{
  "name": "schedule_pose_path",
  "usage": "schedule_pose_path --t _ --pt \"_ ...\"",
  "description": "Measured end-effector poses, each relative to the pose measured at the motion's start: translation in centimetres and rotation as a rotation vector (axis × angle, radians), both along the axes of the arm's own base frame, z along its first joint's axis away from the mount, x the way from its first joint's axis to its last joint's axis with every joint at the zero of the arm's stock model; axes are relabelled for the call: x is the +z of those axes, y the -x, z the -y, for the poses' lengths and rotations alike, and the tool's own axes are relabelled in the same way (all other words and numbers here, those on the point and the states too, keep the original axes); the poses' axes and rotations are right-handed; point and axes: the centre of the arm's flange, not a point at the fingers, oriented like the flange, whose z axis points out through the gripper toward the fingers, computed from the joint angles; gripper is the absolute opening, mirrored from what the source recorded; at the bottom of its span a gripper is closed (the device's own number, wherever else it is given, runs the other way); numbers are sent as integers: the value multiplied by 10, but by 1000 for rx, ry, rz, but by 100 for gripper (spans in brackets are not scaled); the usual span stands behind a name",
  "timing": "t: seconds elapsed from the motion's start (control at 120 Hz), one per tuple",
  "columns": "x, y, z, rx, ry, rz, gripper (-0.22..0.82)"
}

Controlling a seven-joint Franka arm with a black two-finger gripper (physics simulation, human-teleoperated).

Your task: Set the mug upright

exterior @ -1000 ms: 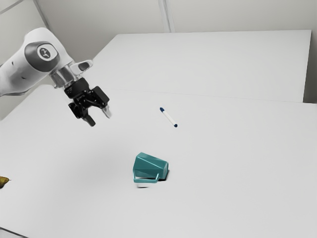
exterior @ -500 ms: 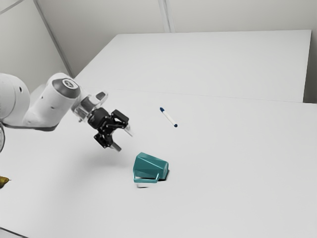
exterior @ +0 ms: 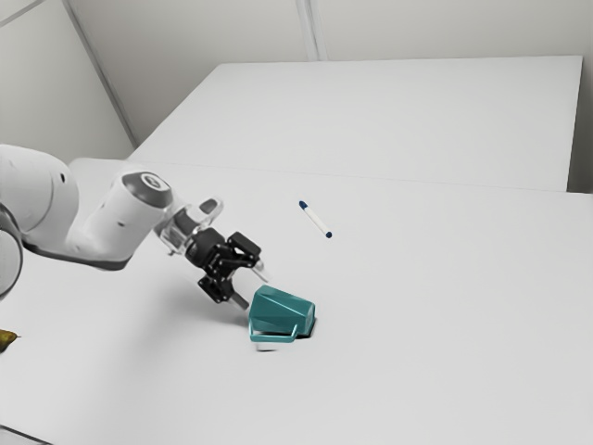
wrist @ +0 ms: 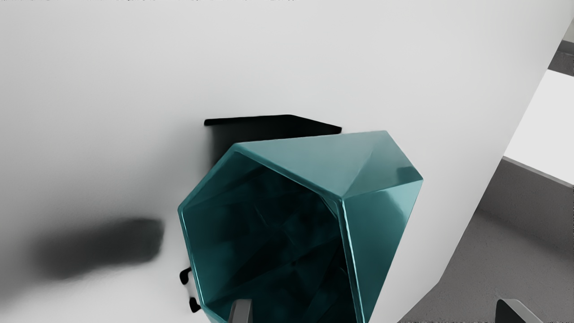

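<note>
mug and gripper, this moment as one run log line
mug: on its side | gripper: open, at mug's mouth | marker: lying apart | task: not done

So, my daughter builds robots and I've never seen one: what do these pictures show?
The white arm is a simulated robot's, ending in a black gripper. The exterior view is taken from beside the arm; the wrist view looks from its hand, past its own fingers, into the teal mug. That mug lies on its side on the white table. There's also a blue-ended pen, and something pear-like at the exterior view's left edge. Nothing is held: the fingers stand apart.
</note>
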Motion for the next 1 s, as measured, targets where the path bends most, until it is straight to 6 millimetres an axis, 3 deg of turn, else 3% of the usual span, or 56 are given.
schedule_pose_path --t 0.142,0.275,0.5,0.617,0.767,1.0 --pt "-4 -2 14 -8 15 13 56" --pt "-3 -4 24 -18 22 26 45" --pt "4 -6 34 -19 29 38 8" --pt "11 -9 41 -24 33 46 -5" --pt "23 -15 46 -33 26 66 -13" --pt "37 -14 47 -36 17 75 -17"
